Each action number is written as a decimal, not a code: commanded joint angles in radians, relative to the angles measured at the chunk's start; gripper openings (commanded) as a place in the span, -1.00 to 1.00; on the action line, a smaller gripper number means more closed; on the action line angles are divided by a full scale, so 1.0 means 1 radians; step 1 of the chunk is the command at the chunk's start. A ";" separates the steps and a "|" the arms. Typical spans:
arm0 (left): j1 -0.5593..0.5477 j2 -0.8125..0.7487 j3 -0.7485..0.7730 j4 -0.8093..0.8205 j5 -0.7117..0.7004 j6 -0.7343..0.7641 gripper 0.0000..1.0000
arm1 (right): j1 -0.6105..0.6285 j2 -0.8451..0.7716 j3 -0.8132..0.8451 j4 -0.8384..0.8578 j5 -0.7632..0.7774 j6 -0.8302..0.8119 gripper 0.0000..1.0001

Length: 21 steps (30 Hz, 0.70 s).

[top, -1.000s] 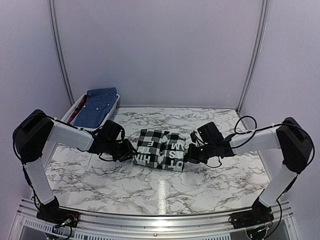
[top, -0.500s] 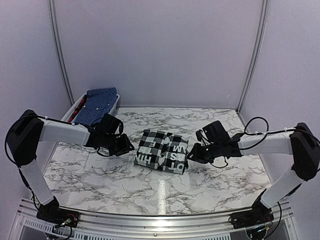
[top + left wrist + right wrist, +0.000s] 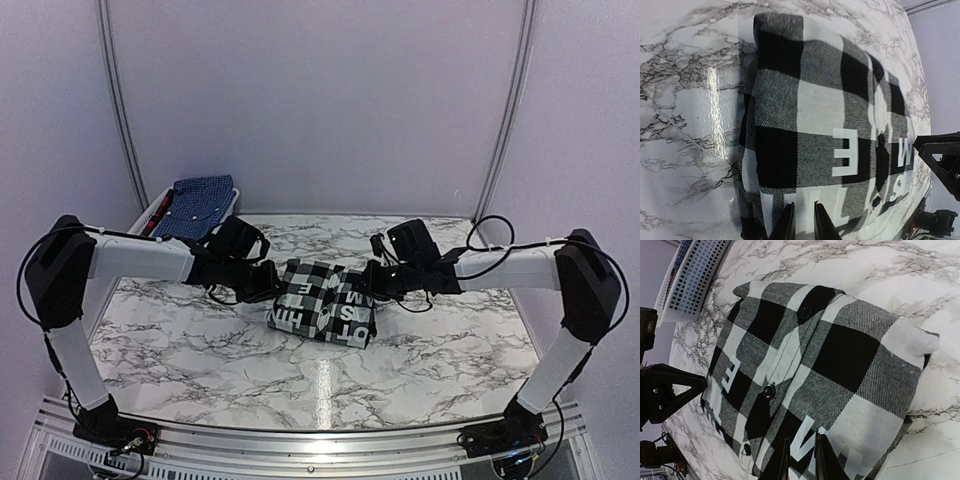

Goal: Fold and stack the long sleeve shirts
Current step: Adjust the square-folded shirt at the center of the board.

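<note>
Folded checked shirt [image 3: 320, 300] on table [image 3: 200, 350]; left jaws and right jaws nearly together, pinch uncertain; best squared evenly from both ends

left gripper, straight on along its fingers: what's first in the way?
The black-and-white checked shirt. The left gripper points straight into its edge, with the fingertips right at the cloth. Whether they touch or pinch it is unclear from these views.

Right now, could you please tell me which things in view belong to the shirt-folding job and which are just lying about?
Job in hand:
black-and-white checked shirt, folded on the marble table
blue shirt, in the white slotted basket
left tool and right tool, at the checked shirt's ends

Lying about:
white slotted basket
marble table
</note>
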 commanded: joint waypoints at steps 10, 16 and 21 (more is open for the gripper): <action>0.006 0.110 -0.124 0.121 0.102 0.024 -0.75 | -0.089 0.163 -0.089 0.179 -0.087 0.002 -0.72; 0.004 0.019 -0.106 0.072 0.053 0.054 -0.73 | -0.030 0.038 -0.008 -0.002 0.024 -0.048 -0.71; 0.005 -0.004 -0.081 0.016 0.023 0.066 -0.71 | 0.084 -0.043 -0.018 -0.029 0.057 0.007 -0.70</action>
